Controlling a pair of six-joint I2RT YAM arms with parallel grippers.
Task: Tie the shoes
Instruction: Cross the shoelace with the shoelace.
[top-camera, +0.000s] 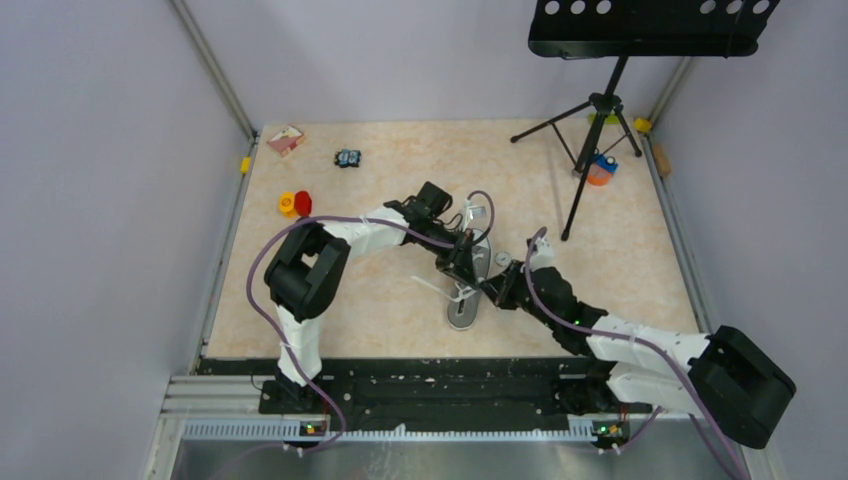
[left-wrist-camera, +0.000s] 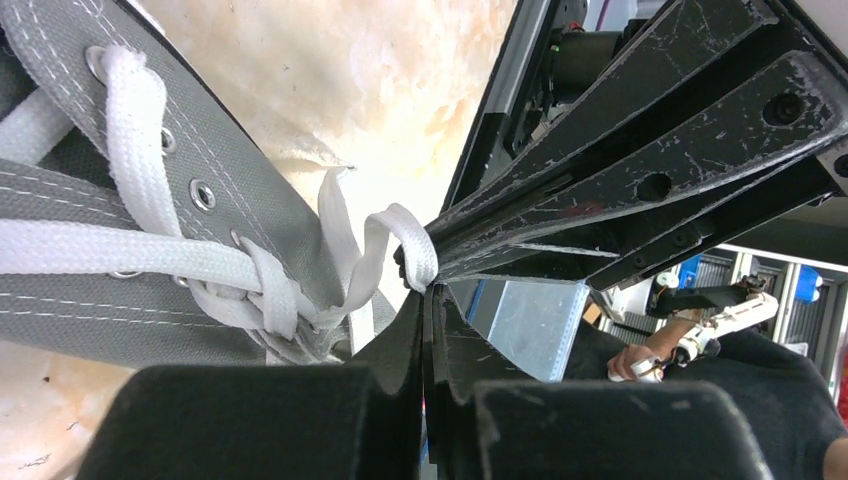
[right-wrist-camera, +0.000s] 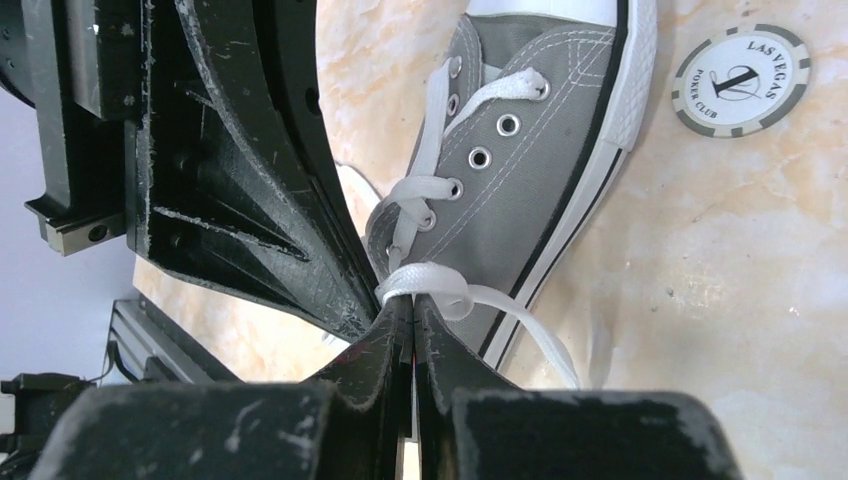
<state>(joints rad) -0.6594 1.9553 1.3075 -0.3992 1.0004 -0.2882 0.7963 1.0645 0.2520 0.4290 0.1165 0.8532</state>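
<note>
On the beige table (top-camera: 640, 270) our left gripper (left-wrist-camera: 428, 288) and right gripper (right-wrist-camera: 412, 305) both clamp the sneaker (right-wrist-camera: 520, 200) laces (right-wrist-camera: 440, 288), so we'd pull apart evenly.

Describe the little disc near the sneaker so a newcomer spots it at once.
On the beige table, find the grey sneaker at its middle. Beside its white sole, not touching, lies the poker chip: the only flat round thing there, grey-and-white rimmed, printed Las Vegas Poker Club.
</note>
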